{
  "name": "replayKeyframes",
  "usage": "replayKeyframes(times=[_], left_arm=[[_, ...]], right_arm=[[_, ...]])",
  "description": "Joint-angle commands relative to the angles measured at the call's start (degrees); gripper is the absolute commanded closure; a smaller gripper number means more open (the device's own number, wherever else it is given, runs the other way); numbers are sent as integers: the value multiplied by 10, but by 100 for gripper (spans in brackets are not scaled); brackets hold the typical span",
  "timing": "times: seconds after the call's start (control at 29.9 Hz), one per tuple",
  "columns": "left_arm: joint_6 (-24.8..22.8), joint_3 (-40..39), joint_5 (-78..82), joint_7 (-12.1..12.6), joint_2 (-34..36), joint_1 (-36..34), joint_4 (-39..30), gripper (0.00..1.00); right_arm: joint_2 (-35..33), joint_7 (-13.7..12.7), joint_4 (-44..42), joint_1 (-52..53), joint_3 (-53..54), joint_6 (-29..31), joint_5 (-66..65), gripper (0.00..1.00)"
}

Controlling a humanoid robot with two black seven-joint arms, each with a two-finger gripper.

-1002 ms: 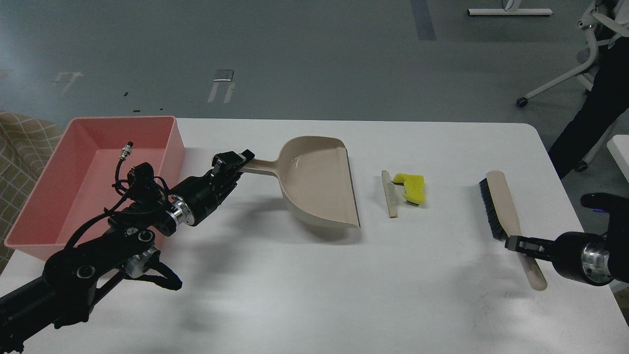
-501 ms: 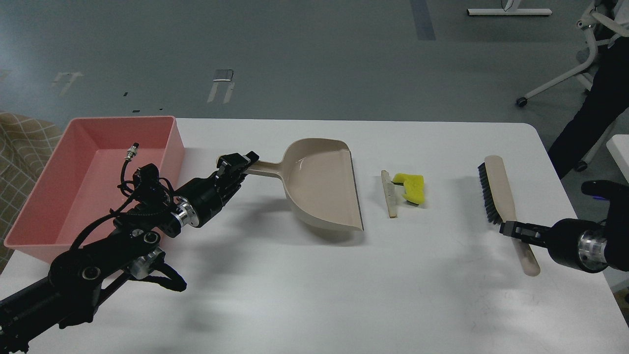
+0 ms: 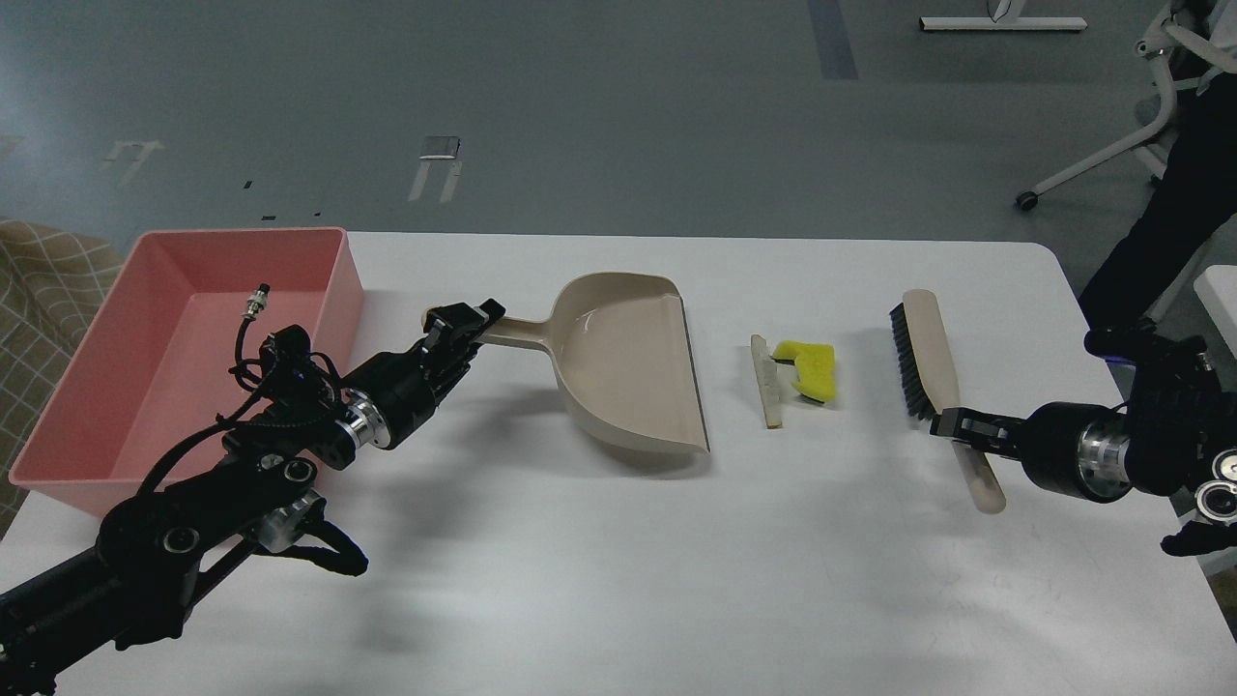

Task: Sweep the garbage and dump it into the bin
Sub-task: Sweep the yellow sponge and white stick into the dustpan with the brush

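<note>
The garbage lies at mid table: a notched yellow sponge piece (image 3: 810, 368) with a dark green side, and a white bread slice (image 3: 766, 380) with tan crust just left of it. My left gripper (image 3: 462, 324) is shut on the handle of the beige dustpan (image 3: 628, 360), whose open edge faces the garbage from the left. My right gripper (image 3: 957, 427) is shut on the handle of the beige black-bristled brush (image 3: 926, 354), which stands right of the sponge, bristles toward it. The pink bin (image 3: 184, 338) sits at the far left and looks empty.
The white table (image 3: 628, 580) ends close behind the dustpan and bin. A patterned cloth (image 3: 39, 280) lies left of the bin. A person's dark legs (image 3: 1160, 222) and a chair base (image 3: 1092, 164) stand beyond the table's right corner.
My right gripper has carried the brush leftward, closer to the sponge. The dustpan has shifted only slightly. The garbage has not moved.
</note>
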Motion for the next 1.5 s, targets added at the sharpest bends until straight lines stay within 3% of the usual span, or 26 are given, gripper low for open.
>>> replayKeyframes(times=[0.0,0.33,0.43,0.57,0.87,1.04,1.3,1.47], left_arm=[[-1,14,0,-1,6,-2,1,97],[1,30,-1,3,3,-6,1,97],[1,29,-1,4,1,-7,1,97],[6,29,-1,3,0,-6,1,97],[6,29,-1,3,9,-7,1,97],[6,29,-2,1,11,-7,1,97],[6,29,-2,1,8,-7,1,97],[6,29,-2,1,10,-7,1,97]], right_arm=[[17,0,-1,2,-1,1,0,100],[86,-3,-17,4,-13,1,-3,100],[96,-17,-13,12,-17,1,-1,100],[110,-18,-11,17,-16,1,0,100],[207,-22,-20,38,-19,1,-1,100],[258,-41,-33,47,-20,1,-1,100],[323,-35,-32,51,12,1,0,100],[331,-35,-18,59,27,1,1,100]])
